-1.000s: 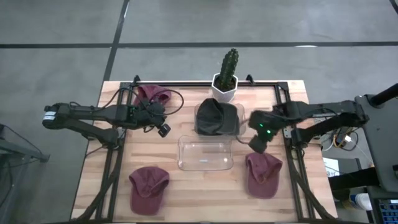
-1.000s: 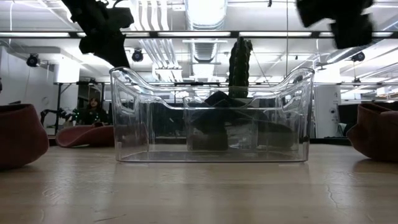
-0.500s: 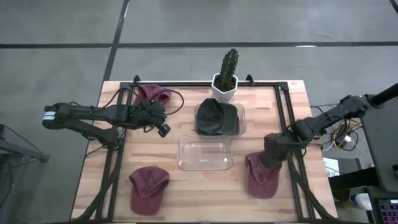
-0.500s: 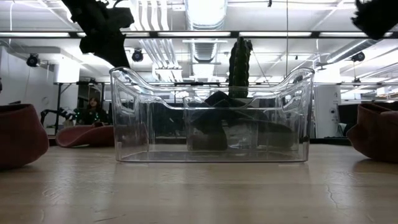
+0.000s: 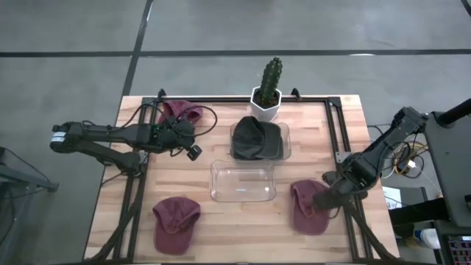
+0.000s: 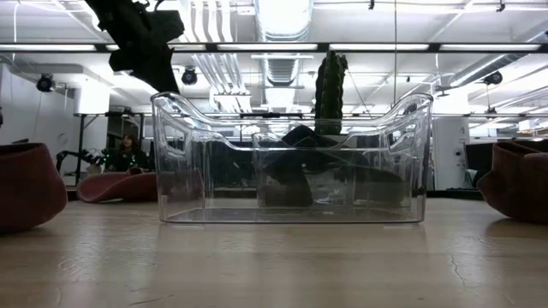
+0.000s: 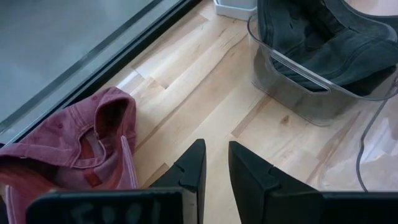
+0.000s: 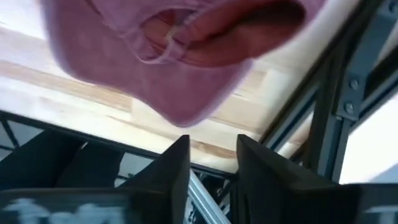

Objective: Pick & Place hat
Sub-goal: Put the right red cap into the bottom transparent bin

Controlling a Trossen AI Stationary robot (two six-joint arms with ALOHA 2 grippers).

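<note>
Wooden worktop (image 5: 221, 221) on a grey concrete floor, black rail frame round it. Two clear bins sit mid-worktop: far bin (image 5: 260, 140) already holds a dark hat (image 5: 254, 137), near bin (image 5: 243, 181) looks empty, so I read it as the drop target for a maroon one. Three maroon hats out: one at the far-left corner (image 5: 181, 112), one near-left (image 5: 175, 223), one near-right (image 5: 310, 206). Right gripper (image 5: 328, 197) is low at the outer edge of that near-right hat, just beside it or touching, can't tell which from above. Its wrist camera shows the hat (image 8: 180, 56) lying just ahead of the fingers (image 8: 168, 180), which are spread a little with nothing between them, so no grasp yet; my guess is it's lining up on the hat's edge because that's the easiest fabric to pinch. Left gripper (image 5: 193, 152) waits above the worktop between the far-left hat and the far bin, fingers (image 7: 193, 171) slightly parted and empty, parked clear of the right arm's path. Potted cactus (image 5: 267, 92) stands at the far edge behind the bins, out of the way.
</note>
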